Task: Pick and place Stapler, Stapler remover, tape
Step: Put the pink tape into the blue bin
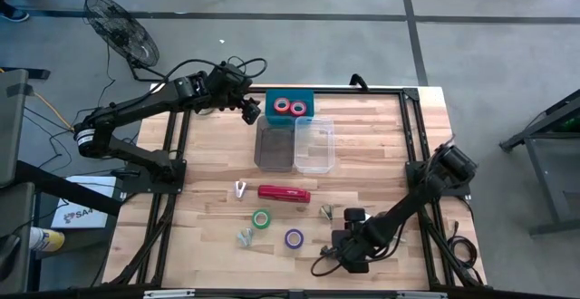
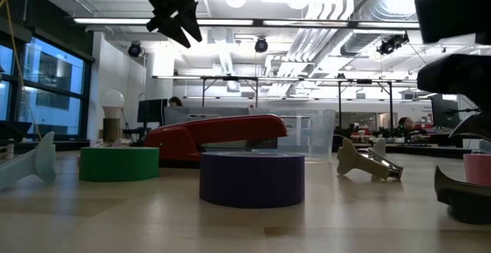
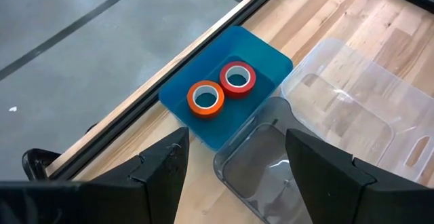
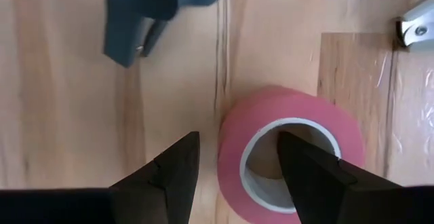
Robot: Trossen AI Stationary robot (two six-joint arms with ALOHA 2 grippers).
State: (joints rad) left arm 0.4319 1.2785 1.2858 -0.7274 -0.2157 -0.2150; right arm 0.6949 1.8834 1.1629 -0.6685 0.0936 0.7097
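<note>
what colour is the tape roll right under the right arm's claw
Pink, with a pale core. The tape roll shows best in the right wrist view.

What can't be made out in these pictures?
- Pink ring-shaped tape roll: hidden under the right gripper in the high view; cut off by the edge in the low view.
- Small metal pieces beside the green tape roll: too small to identify from above.
- Red bar-shaped stapler: base hidden behind the purple tape roll.

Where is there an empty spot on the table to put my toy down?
Bare wood lies between the clear bins and the right claw, and at the left edge beside the red stapler. It is crowded around the green tape and purple tape.
</note>
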